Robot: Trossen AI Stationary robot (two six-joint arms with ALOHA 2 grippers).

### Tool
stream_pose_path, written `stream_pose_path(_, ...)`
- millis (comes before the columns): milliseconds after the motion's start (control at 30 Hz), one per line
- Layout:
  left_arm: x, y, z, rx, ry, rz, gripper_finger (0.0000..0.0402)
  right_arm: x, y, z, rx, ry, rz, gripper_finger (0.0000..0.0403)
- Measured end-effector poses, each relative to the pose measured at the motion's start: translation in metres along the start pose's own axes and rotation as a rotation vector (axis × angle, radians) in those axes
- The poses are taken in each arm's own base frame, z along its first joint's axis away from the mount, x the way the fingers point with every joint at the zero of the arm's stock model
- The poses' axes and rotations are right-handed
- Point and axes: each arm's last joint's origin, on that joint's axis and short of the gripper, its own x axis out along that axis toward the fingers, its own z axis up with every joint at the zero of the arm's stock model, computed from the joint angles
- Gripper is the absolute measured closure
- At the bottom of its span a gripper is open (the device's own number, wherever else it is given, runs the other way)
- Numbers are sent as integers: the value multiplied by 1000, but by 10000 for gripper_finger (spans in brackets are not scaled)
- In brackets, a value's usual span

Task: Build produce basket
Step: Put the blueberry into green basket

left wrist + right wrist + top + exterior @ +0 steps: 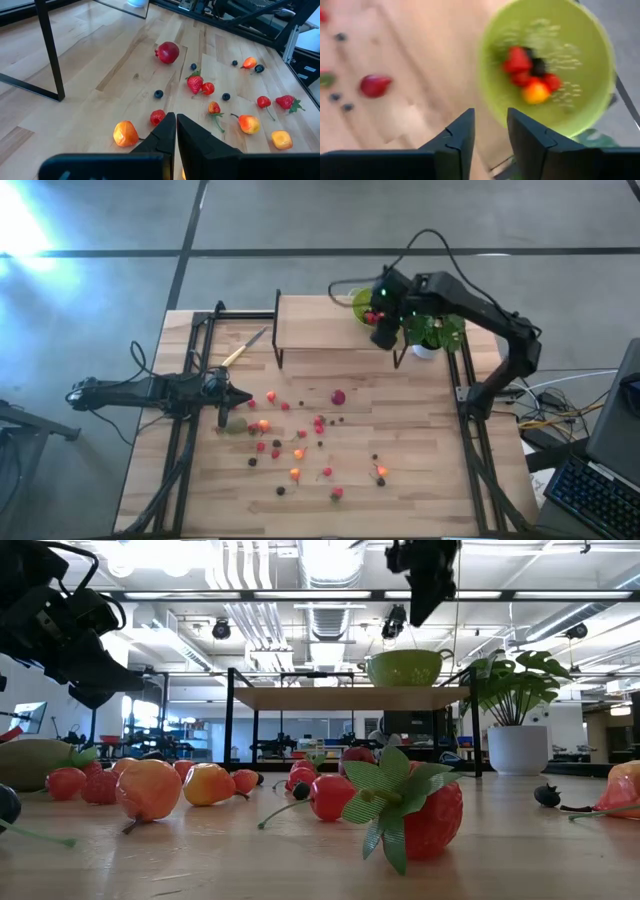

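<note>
Right gripper [490, 132] hovering above the small raised shelf [320, 330] at the far edge of the worktop [420, 460], fingers apart with nothing between them. Just beside it, on the shelf, the produce basket [547, 65], holding already a few red pieces, an orange one and a dark berry [538, 66]; probably positioned there for dropping fruit in from above. Next to the basket, the potted plant [430, 332] at the far right corner.

Left gripper [176, 131] low over the left part of the worktop, fingers pressed together, gripping nothing, pointing toward the scattered produce [300, 442]; apparently waiting.

Many small fruits spread over the middle, a knife [243, 348] near the far left corner. Wooden plank surface; beyond, a large bright room with ceiling pipes.
</note>
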Motion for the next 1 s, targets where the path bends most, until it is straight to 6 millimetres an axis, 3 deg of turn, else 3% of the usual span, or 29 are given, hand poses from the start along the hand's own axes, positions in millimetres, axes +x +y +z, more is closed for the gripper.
stream_pose_path(300,0,0,0,1,0,0,381,-16,87,-24,-150,-9,124,357)
stream_pose_path(533,0,0,0,0,0,0,381,-25,151,-60,-293,26,204,387)
stream_pose_path(733,0,0,0,0,0,0,381,-25,189,-95,-317,61,238,390)
stream_pose_path(1000,0,0,0,0,0,0,381,-11,228,-134,-359,50,300,358)
